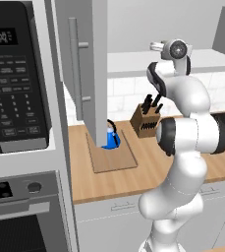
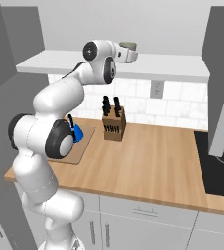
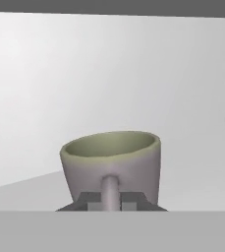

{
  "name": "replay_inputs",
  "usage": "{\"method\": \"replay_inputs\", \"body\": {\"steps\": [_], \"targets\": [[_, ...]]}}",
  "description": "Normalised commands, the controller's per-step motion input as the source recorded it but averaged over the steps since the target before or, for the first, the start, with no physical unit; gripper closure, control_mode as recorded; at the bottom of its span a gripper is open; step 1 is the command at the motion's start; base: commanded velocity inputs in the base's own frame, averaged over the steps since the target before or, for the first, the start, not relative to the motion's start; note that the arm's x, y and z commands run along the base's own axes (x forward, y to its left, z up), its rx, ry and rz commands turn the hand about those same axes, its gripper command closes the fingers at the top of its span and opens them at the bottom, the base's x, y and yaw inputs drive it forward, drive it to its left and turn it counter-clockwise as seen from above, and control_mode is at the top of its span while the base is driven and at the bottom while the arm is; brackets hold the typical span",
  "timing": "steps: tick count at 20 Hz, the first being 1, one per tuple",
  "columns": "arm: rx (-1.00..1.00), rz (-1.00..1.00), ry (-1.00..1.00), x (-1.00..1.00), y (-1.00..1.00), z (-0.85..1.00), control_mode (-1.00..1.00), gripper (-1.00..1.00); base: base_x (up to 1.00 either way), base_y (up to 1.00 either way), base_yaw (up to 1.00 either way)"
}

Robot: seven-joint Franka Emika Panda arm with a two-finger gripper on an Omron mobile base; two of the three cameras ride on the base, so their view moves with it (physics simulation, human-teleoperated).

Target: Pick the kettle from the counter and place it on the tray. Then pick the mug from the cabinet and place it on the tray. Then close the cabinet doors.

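Note:
The grey-green mug [image 3: 115, 156] is held slightly tilted above the white shelf of the open cabinet [image 2: 172, 68], its handle facing the hand camera. My gripper [image 3: 110, 201] is shut on that handle, one fingertip on each side. From the right base view the hand reaches up to shelf height, with the mug [image 2: 128, 46] at its end. The blue kettle [image 1: 112, 140] sits on the wooden tray [image 1: 115, 161] on the counter [image 1: 153, 157], partly hidden behind the open left cabinet door [image 1: 87, 64]. In the right base view the kettle [image 2: 77, 133] peeks out behind my elbow.
A brown knife block [image 1: 146, 120] stands on the counter right of the tray. A black microwave [image 1: 15, 74] and an oven [image 1: 20, 216] fill the column on the left. The right cabinet door [image 2: 223, 73] hangs open above a black cooktop [image 2: 218, 161].

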Motion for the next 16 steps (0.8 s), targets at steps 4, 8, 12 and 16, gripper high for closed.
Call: {"method": "replay_inputs", "body": {"steps": [4,8,12,16], "targets": [[0.00,0.00,0.00,0.00,0.00,-0.03,-1.00,1.00,0.00,0.00,0.00],[0.00,0.00,0.00,-0.01,0.00,-0.02,-1.00,1.00,0.00,0.00,0.00],[0.00,0.00,-0.03,-0.29,0.00,-0.09,-1.00,1.00,0.00,0.00,0.00],[0.00,0.01,-0.17,-0.76,-0.01,-0.03,-1.00,1.00,0.00,0.00,0.00]]}}
